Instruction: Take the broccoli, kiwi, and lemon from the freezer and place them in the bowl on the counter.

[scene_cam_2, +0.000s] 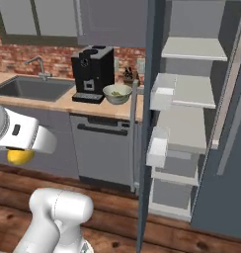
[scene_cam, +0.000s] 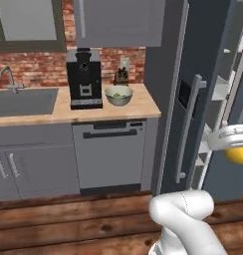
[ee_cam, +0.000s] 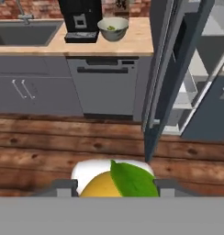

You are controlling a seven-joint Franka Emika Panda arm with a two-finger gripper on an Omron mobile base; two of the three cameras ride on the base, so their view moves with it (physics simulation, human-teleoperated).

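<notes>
The arm's jaws were clamped on the lemon [ee_cam: 109, 183], a bright yellow fruit with a green leaf lying across its top. In the hand view the lemon sat between the two dark finger tips, low in the picture, above the wooden floor [ee_cam: 49, 147]. In the left base view the lemon [scene_cam: 238, 155] showed as a yellow curve under the white hand at the right edge, in front of the open freezer [scene_cam: 193, 99]. In the right base view it [scene_cam_2: 20, 156] hung beneath the white forearm at the left edge, well apart from the freezer shelves [scene_cam_2: 191, 49].

The freezer stood open, its tall dark grey door [scene_cam_2: 144, 123] swung outward and its white inner shelves and clear door bins [scene_cam_2: 159, 146] in sight. The shelves looked empty.

The bowl [scene_cam: 118, 95] stood on the tan surface [scene_cam: 138, 107], just beside a black coffee machine [scene_cam: 84, 77] and near the freezer's side. Something small and greenish lay inside the bowl; whether it was the broccoli or the kiwi could not be told. In the hand view the bowl [ee_cam: 113, 28] stood at the top, far from the held lemon.

A sink [scene_cam: 24, 99] with a curved tap [scene_cam: 9, 78] was set into the surface at the left, and a grey dishwasher front [scene_cam: 109, 152] sat below the bowl. A red brick wall [scene_cam: 39, 64] ran behind, under grey wall cupboards [scene_cam: 118, 22].
</notes>
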